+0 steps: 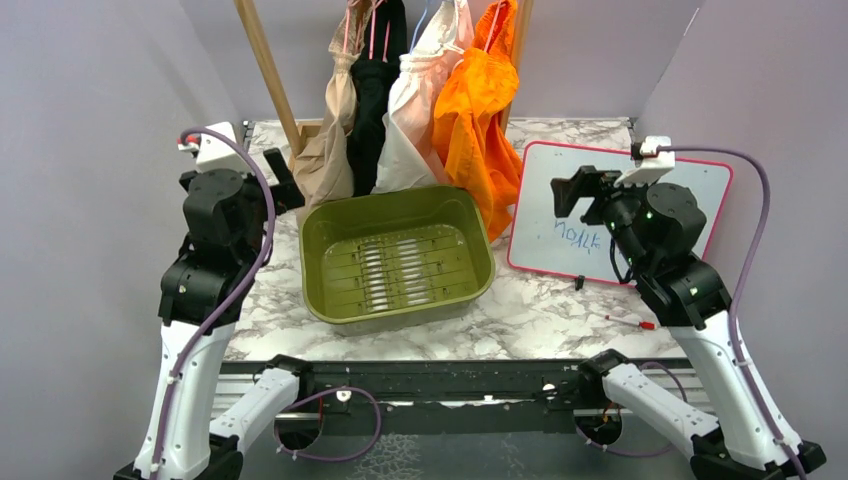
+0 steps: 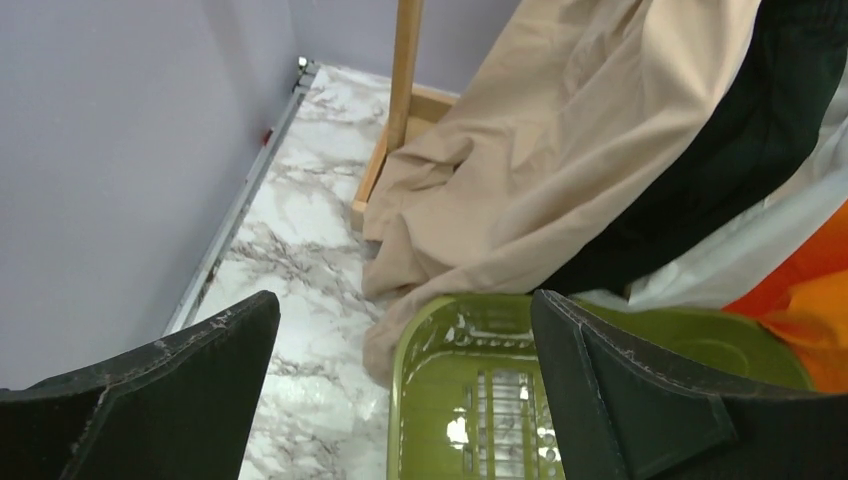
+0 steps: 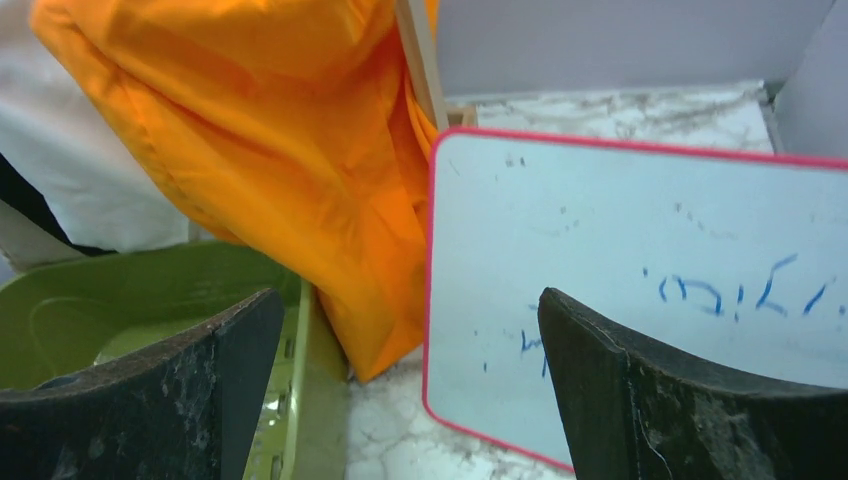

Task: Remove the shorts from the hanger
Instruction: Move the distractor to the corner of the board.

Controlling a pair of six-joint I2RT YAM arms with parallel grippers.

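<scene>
Four pairs of soft fabric shorts hang side by side from a wooden rack (image 1: 268, 70) at the back of the marble-patterned table (image 1: 560, 310): the tan-beige shorts (image 1: 325, 150), the black shorts (image 1: 372, 100), the cream-white shorts (image 1: 415, 120) and the bright orange shorts (image 1: 478, 130). None is off its hanger yet. The hangers are cut off by the upper edge of the view, so I cannot tell how the waistbands are fixed.

The left gripper (image 2: 405, 300) has its jaws wide apart and holds nothing, and it points toward the tan-beige pair. The right gripper (image 3: 410, 295) is equally spread and points toward the orange pair.

In my judgement each arm should take its nearest pair and grasp a thick fold high up near the waistband. It should then draw the cloth off gently, because a hard pull downward could tip the rack.

The olive-green plastic basin (image 1: 470, 215) stands just in front of the shorts with nothing inside. The tan hem touches its rear left rim, and the orange hem hangs by its right corner, beside a pink-framed whiteboard (image 1: 620, 215).
</scene>
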